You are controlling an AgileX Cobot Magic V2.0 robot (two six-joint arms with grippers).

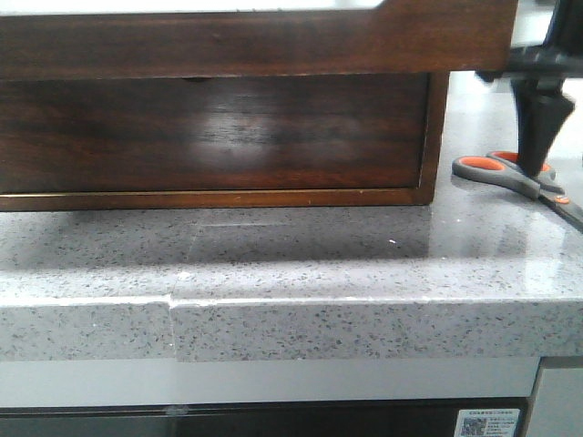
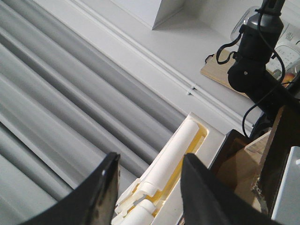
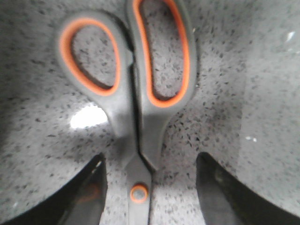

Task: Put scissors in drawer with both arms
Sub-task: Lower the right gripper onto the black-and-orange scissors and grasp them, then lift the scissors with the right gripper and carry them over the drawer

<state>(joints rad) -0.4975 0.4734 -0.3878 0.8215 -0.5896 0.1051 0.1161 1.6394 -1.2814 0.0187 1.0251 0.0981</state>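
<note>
I see the scissors (image 1: 521,177) lying flat on the speckled bench (image 1: 301,246) at three o'clock of the drawer (image 1: 214,137); my right tool (image 3: 150,187) hangs released over them, fingers either side of the orange pivot. My left tool (image 2: 149,187) is released too, holding nothing.

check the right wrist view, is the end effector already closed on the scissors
No, the right end effector is open, its fingers either side of the scissors, lying flat on the countertop.

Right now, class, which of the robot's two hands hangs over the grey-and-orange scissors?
The right hand, open astride the grey-and-orange scissors; the left hand points away.
</note>
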